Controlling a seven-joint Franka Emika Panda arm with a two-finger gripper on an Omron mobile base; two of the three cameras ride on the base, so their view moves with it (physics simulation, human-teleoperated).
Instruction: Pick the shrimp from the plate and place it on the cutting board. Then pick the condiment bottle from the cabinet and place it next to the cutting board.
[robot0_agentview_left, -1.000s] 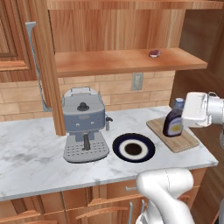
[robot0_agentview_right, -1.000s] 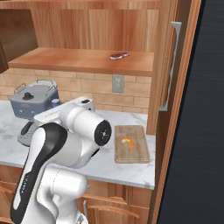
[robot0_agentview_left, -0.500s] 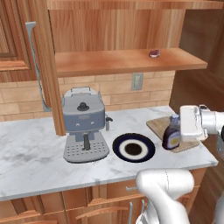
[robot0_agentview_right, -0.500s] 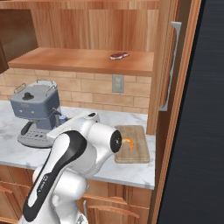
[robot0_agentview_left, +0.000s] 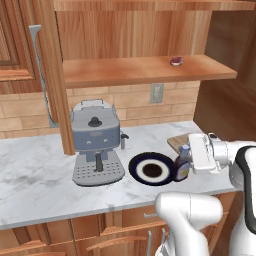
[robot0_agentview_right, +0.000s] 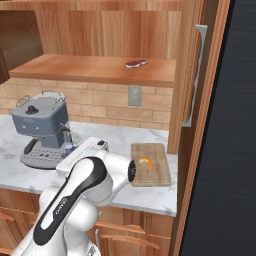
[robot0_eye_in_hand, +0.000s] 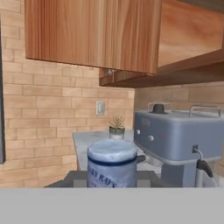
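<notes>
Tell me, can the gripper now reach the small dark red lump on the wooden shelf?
Probably not now: the gripper is shut on the dark-blue condiment bottle, low over the counter, while the dark red lump lies high on the shelf.

Veined white marble counter, grained wooden cutting board, glossy plate, dark glass condiment bottle, brushed-metal coffee machine.

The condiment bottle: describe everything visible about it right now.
The small dark-blue glass condiment bottle with a blue cap stands upright, held in the white two-finger gripper, which is closed on its right side. It sits low over the marble counter, at the right edge of the round navy-rimmed plate and left of the light wooden cutting board. In the hand view, its pale cap and lettered label show close up.
</notes>
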